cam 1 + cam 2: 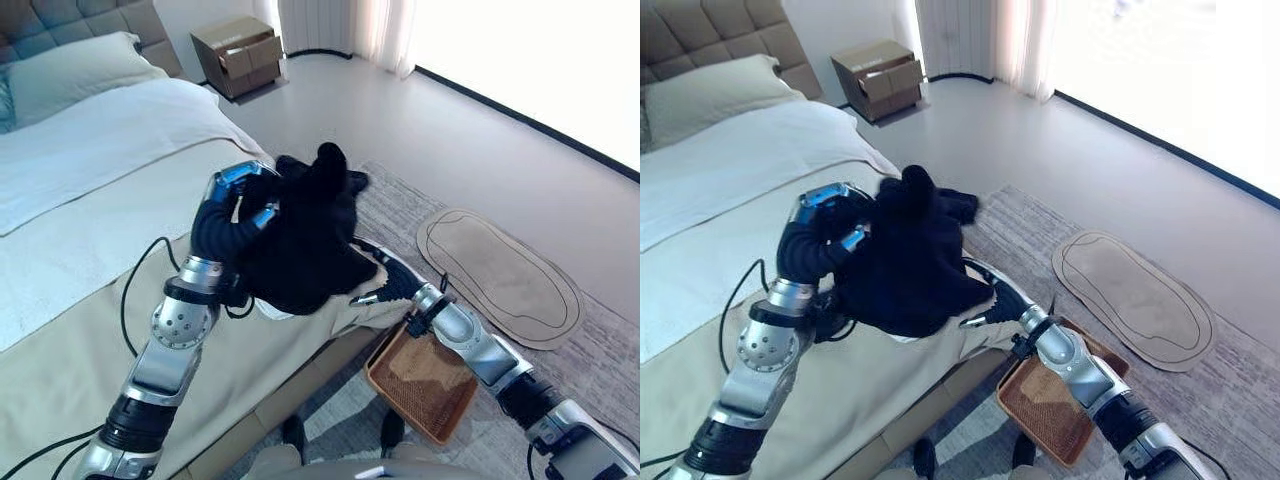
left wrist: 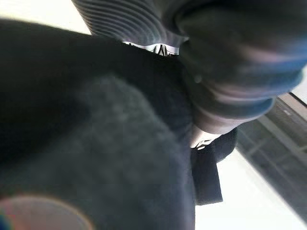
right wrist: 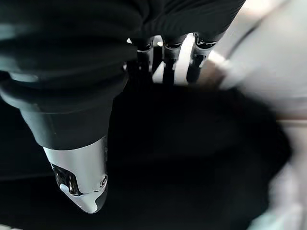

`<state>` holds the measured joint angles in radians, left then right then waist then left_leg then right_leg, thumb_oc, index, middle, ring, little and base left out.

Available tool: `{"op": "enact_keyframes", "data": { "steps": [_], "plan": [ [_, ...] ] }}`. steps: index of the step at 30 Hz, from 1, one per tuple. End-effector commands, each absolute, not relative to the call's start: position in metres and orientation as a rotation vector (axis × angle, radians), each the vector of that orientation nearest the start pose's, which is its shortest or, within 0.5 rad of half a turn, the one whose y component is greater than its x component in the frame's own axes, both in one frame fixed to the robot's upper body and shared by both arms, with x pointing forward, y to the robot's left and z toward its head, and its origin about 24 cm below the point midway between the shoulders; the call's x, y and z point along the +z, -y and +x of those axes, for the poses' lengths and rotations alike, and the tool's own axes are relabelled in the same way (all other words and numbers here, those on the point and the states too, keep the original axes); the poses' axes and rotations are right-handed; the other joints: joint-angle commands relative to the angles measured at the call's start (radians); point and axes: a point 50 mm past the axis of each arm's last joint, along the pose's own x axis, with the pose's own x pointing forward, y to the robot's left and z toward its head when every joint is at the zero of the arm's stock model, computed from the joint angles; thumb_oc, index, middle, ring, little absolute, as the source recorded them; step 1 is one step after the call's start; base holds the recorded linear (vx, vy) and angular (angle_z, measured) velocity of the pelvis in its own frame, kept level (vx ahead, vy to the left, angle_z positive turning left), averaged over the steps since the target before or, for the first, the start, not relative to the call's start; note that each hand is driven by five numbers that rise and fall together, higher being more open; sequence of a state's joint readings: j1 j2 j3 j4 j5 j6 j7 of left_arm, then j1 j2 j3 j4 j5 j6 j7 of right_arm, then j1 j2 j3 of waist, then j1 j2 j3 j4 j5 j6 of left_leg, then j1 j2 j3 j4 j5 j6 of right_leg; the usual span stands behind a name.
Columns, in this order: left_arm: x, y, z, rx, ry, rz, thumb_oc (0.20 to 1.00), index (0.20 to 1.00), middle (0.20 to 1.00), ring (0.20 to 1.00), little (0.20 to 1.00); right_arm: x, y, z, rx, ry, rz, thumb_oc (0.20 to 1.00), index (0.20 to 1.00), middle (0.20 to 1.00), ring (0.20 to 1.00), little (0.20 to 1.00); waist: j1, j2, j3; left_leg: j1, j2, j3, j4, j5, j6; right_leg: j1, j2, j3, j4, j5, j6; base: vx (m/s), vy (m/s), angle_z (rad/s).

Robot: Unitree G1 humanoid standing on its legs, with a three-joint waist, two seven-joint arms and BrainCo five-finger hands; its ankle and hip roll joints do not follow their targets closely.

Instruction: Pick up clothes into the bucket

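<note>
A bed (image 1: 90,200) with a pillow (image 1: 70,75) is seen, a nightstand beyond it, and an oval mat (image 1: 500,275) on the floor.

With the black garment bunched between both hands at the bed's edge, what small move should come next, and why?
Probably carry the black garment right and down toward the woven basket on the floor. The left robot hand grips its top, the right robot hand is at its lower edge, and the basket sits just below the right arm.

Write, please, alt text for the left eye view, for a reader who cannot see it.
The left robot hand holds a black garment above the edge of a bed by its upper part, and the right hand is at its lower edge. A brown woven basket stands on the floor beside the bed, below the right arm, with an oval beige mat beyond.
</note>
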<state>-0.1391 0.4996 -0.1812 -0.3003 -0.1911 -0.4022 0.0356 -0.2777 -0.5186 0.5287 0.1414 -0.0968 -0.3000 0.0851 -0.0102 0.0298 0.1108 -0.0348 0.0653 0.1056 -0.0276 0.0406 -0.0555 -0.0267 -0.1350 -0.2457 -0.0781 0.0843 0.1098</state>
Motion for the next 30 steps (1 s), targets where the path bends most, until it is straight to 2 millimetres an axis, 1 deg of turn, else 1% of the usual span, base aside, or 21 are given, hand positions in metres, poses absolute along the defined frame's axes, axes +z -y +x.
{"op": "enact_keyframes", "data": {
  "steps": [1,7,9,11,13,14,16,18,23,26,29,30],
  "plan": [
    [0.196,-0.146,0.236,-0.409,0.861,0.12,0.2,0.2,0.2,0.2,0.2,0.079,0.092,0.267,0.729,0.371,-0.559,1.0,1.0,1.0,1.0,1.0,0.002,-0.059,-0.051,-0.024,0.026,-0.025,0.009,-0.005,-0.016,-0.012,-0.094,0.007,0.019,0.032,0.098,0.05,-0.01,0.01],
    [0.19,-0.124,0.233,-0.473,0.827,-0.011,0.2,0.2,0.2,0.2,0.2,0.067,0.068,0.266,0.729,0.333,-0.482,1.0,1.0,1.0,1.0,1.0,0.0,-0.057,-0.063,-0.008,0.025,-0.02,0.003,-0.008,-0.012,-0.001,-0.089,0.009,0.012,0.034,0.096,0.0,0.0,0.0],
    [0.189,-0.113,0.233,-0.505,0.816,-0.054,0.2,0.2,0.2,0.2,0.2,0.063,0.06,0.267,0.709,0.306,-0.413,1.0,1.0,1.0,1.0,1.0,-0.002,-0.058,-0.063,-0.008,0.024,-0.019,0.004,-0.009,-0.01,0.001,-0.089,0.012,0.012,0.035,0.095,0.0,0.0,0.0],
    [0.188,-0.106,0.233,-0.523,0.809,-0.053,0.2,0.2,0.2,0.2,0.2,0.064,0.052,0.266,0.714,0.293,-0.331,1.0,1.0,1.0,1.0,1.0,-0.004,-0.059,-0.062,-0.009,0.023,-0.019,0.007,-0.011,-0.009,-0.001,-0.089,0.015,0.013,0.035,0.094,0.0,0.0,0.0],
    [0.183,-0.102,0.234,-0.535,0.783,-0.059,0.2,0.2,0.2,0.2,0.2,0.063,0.05,0.264,0.7,0.269,-0.248,1.0,1.0,1.0,1.0,1.0,-0.007,-0.06,-0.061,-0.01,0.022,-0.018,0.01,-0.012,-0.008,-0.002,-0.089,0.016,0.013,0.035,0.093,0.0,0.0,0.0],
    [0.182,-0.102,0.235,-0.533,0.778,-0.053,0.2,0.2,0.2,0.2,0.2,0.063,0.05,0.264,0.691,0.263,-0.23,0.2,0.2,0.2,0.2,0.2,-0.008,-0.06,-0.061,-0.012,0.022,-0.018,0.011,-0.012,-0.008,-0.004,-0.089,0.017,0.014,0.036,0.093,0.0,0.0,0.0],
    [0.182,-0.103,0.235,-0.526,0.774,-0.044,0.2,0.2,0.2,0.2,0.2,0.06,0.052,0.263,0.676,0.238,-0.185,0.2,0.2,0.2,0.2,0.2,-0.01,-0.061,-0.059,-0.016,0.022,-0.018,0.015,-0.013,-0.007,-0.008,-0.09,0.018,0.016,0.036,0.093,0.0,0.0,0.0],
    [0.182,-0.105,0.235,-0.516,0.776,-0.04,0.2,0.2,0.2,0.2,0.2,0.056,0.056,0.262,0.661,0.221,-0.182,0.2,0.2,0.2,0.2,0.2,-0.013,-0.06,-0.058,-0.018,0.022,-0.017,0.018,-0.014,-0.006,-0.01,-0.09,0.018,0.017,0.036,0.093,0.0,0.0,0.0],
    [0.184,-0.109,0.235,-0.494,0.778,-0.06,0.2,0.2,0.2,0.2,0.2,0.045,0.069,0.261,0.595,0.159,-0.142,0.2,0.2,0.2,0.2,0.2,-0.017,-0.06,-0.055,-0.019,0.021,-0.017,0.023,-0.017,-0.005,-0.013,-0.089,0.022,0.02,0.035,0.092,0.0,0.0,0.0],
    [0.186,-0.111,0.235,-0.486,0.789,-0.059,0.2,0.2,0.2,0.2,0.2,0.04,0.081,0.259,0.549,0.136,-0.128,0.2,0.2,0.2,0.2,0.2,-0.021,-0.062,-0.055,-0.019,0.021,-0.017,0.025,-0.019,-0.004,-0.012,-0.089,0.021,0.021,0.034,0.092,0.0,0.0,0.0],
    [0.186,-0.117,0.235,-0.458,0.793,-0.05,0.2,0.2,0.2,0.2,0.2,0.038,0.097,0.257,0.488,0.13,-0.12,0.2,0.2,0.2,0.2,0.2,-0.026,-0.062,-0.056,-0.018,0.02,-0.018,0.028,-0.021,-0.003,-0.011,-0.089,0.021,0.024,0.031,0.091,0.0,0.0,0.0],
    [0.183,-0.12,0.236,-0.438,0.785,-0.044,0.2,0.2,0.2,0.2,0.2,0.046,0.097,0.258,0.461,0.16,-0.096,0.2,0.2,0.2,0.2,0.2,-0.028,-0.062,-0.057,-0.018,0.021,-0.017,0.029,-0.022,-0.003,-0.01,-0.089,0.022,0.025,0.031,0.09,0.0,0.0,0.0]
  ]
}}
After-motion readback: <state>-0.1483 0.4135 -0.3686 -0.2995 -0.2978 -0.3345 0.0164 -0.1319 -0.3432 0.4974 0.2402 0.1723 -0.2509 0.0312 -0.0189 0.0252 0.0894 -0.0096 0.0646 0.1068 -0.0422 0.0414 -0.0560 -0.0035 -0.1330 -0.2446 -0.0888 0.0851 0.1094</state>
